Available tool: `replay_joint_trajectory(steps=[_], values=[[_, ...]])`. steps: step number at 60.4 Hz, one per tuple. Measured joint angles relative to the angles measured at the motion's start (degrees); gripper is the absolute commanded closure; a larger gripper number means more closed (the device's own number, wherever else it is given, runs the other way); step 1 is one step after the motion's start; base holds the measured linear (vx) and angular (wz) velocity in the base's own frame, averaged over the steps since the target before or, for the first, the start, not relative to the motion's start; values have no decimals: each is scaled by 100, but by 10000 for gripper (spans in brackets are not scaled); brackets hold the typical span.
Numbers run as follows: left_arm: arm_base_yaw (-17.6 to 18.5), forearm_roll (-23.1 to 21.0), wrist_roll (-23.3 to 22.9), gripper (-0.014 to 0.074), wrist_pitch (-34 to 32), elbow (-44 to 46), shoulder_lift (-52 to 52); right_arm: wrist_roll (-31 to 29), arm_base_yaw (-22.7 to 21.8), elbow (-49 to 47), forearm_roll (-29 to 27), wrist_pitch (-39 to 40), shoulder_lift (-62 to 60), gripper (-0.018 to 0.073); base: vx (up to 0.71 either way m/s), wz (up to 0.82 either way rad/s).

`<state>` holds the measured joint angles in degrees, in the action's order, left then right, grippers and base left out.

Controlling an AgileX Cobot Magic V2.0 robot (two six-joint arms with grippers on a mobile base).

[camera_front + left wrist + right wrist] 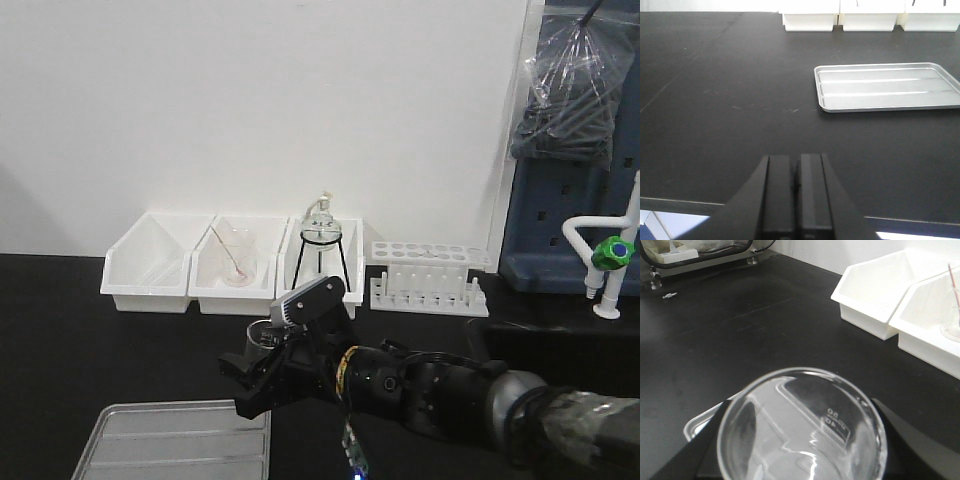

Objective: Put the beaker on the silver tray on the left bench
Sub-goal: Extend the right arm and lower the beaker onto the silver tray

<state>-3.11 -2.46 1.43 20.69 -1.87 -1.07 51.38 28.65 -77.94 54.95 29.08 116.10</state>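
My right gripper point(258, 368) is shut on the small clear glass beaker point(260, 340) and holds it upright high up by the right edge of the silver tray point(180, 440) on the black bench top. In the right wrist view the beaker point(802, 425) fills the space between the two black fingers point(715, 445), and the tray's rim point(694, 427) shows beneath and through the glass. My left gripper point(795, 175) is shut and empty, low over the bench's front edge, with the silver tray point(887, 87) ahead and to its right.
Three deep white bins point(160, 262) stand at the back wall; one holds a clear beaker with a rod point(232, 262), another a flask on a black stand point(322, 245). A white test-tube rack point(428, 280) and a tap point(610, 255) are at the right.
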Motion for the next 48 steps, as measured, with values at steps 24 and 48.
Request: replay_joint_trajectory(steps=[24, 48], values=[[0, 0, 0, 595, 0, 0, 0, -99, 444, -1159, 236, -299, 1514, 571, 0, 0], [0, 0, 0, 595, 0, 0, 0, -115, 485, -1284, 254, -412, 2125, 534, 0, 0]])
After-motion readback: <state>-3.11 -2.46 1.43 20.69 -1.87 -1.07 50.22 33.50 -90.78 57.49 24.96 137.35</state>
